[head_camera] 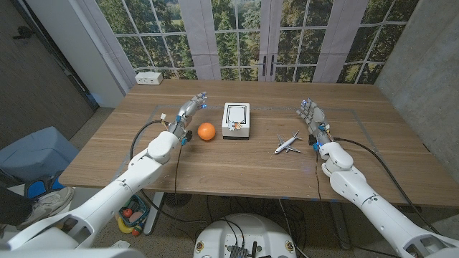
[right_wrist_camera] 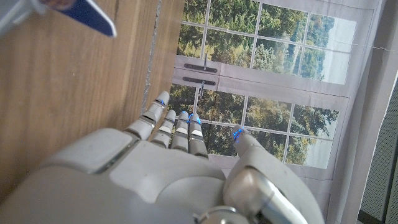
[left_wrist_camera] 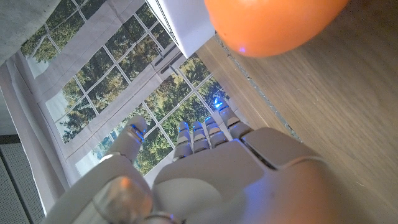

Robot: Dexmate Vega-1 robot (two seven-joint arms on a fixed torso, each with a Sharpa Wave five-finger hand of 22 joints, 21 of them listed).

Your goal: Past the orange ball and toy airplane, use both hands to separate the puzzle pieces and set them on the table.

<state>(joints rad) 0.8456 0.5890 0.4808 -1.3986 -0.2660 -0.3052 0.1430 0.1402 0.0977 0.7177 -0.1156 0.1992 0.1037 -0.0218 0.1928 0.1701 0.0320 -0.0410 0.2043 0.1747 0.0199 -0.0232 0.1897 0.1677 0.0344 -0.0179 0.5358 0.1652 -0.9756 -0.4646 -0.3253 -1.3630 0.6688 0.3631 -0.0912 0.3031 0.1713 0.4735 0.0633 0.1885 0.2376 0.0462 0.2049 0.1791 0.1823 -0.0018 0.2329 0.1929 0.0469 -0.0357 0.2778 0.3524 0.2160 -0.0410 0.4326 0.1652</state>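
step: approach, judged; neither hand has reached the puzzle yet, nothing separated.
left hand (head_camera: 188,112): raised over the counter (head_camera: 237,161), just left of and behind the orange ball (head_camera: 206,132); fingers (left_wrist_camera: 200,135) apart and stretched out, holding nothing.
right hand (head_camera: 312,117): right of and slightly behind the toy airplane (head_camera: 287,143); fingers (right_wrist_camera: 177,127) apart, extended, holding nothing.
puzzle pieces (head_camera: 236,119): small colored pieces, resting on the front edge of a white box's top, behind the ball and plane, roughly midway between the two hands; pieces look joined as one unit.
ball: just left of the box's front corner, near but apart from it as far as the head view shows.
airplane: right of the puzzle and in front of it, apart.
next move, judged: bring both hands inward to the puzzle's left and right edges, clearing ball and plane, grip one side each, then pull apart and set the halves down.
risk, judged: left hand passes close to the ball; a nudge would roll it.
labels/writing: none readable on puzzle, ball or plane; too small to tell.
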